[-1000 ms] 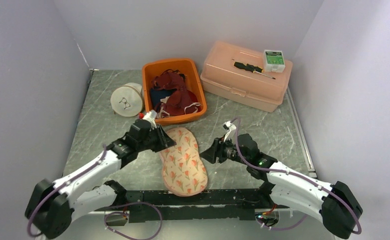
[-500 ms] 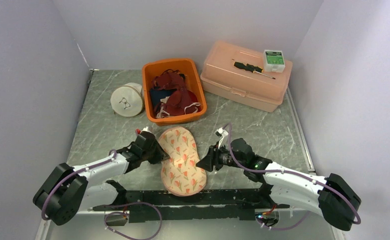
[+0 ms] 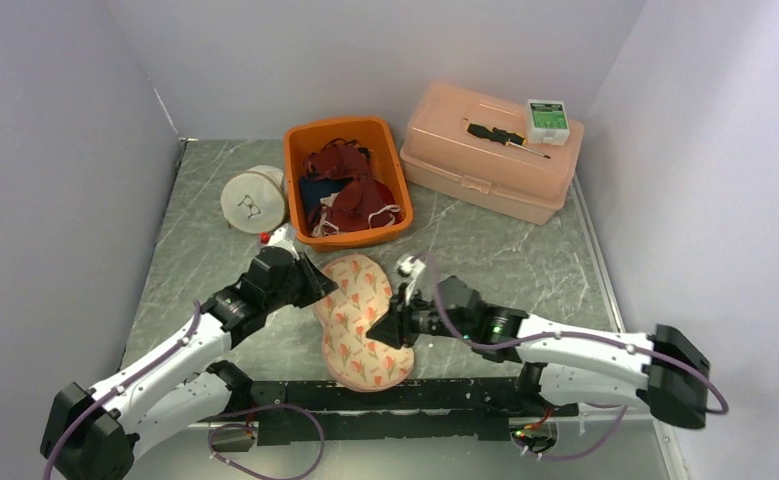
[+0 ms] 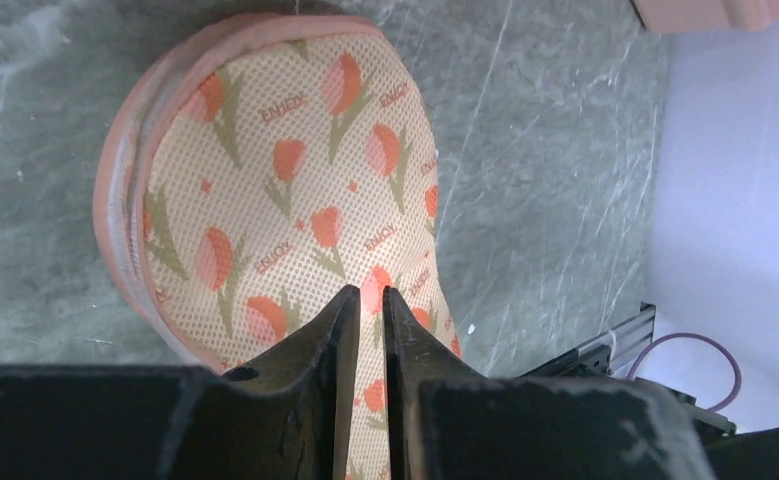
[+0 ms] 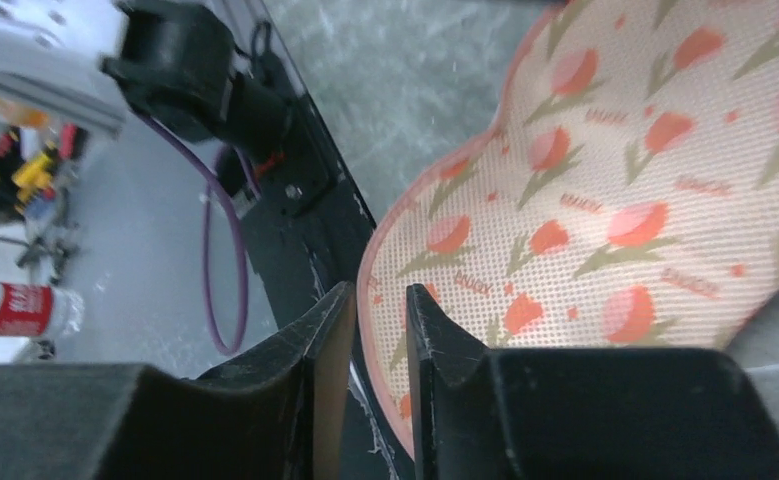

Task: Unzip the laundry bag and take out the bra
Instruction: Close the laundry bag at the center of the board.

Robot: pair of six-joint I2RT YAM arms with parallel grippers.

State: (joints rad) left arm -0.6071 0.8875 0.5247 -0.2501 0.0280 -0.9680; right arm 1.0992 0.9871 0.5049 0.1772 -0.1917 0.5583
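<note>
1. Right gripper [image 3: 373, 335] is advanced leftward onto the right rim of the laundry bag [image 3: 365, 345]; its jaws are narrowed.
2. Left gripper [image 3: 323, 288] is drawn back up to the upper-left rim.
3. Laundry bag is displaced slightly leftward.

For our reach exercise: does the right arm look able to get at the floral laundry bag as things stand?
Probably yes: the right gripper sits at the right edge of the laundry bag, with nothing in between; the left gripper is at the opposite side.
</note>
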